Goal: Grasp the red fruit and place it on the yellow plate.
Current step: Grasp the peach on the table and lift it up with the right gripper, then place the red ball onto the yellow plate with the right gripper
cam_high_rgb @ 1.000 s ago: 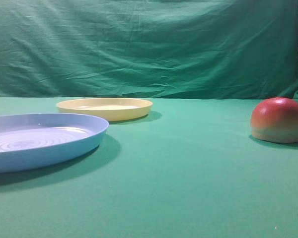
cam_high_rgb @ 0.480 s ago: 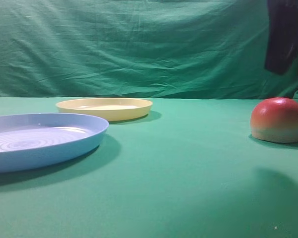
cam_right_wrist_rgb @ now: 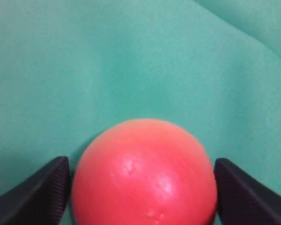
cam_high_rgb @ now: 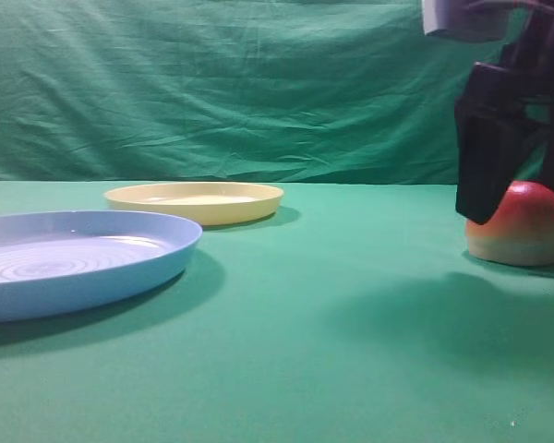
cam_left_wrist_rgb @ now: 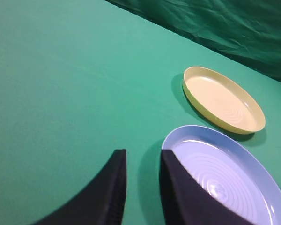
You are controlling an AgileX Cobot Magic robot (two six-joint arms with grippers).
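The red fruit (cam_high_rgb: 526,235) rests dome-up on the green cloth at the far right. My right gripper (cam_high_rgb: 522,208) has come down over it and is open, one black finger (cam_high_rgb: 485,171) on its left side. In the right wrist view the red fruit (cam_right_wrist_rgb: 145,173) fills the space within the right gripper (cam_right_wrist_rgb: 141,161), both fingers close beside it. The yellow plate (cam_high_rgb: 194,201) lies far off at the back left, also the yellow plate (cam_left_wrist_rgb: 223,99) in the left wrist view. My left gripper (cam_left_wrist_rgb: 143,152) hangs above the cloth, jaws nearly together and holding nothing.
A larger light-blue plate (cam_high_rgb: 74,263) with concentric ridges lies at the front left, nearer than the yellow one; the left wrist view shows this blue plate (cam_left_wrist_rgb: 225,173) right beside the left fingers. A green cloth backdrop (cam_high_rgb: 258,92) closes the rear.
The right arm came down from the top right of the exterior view until its fingers straddle the fruit. The fruit and both plates have not moved.
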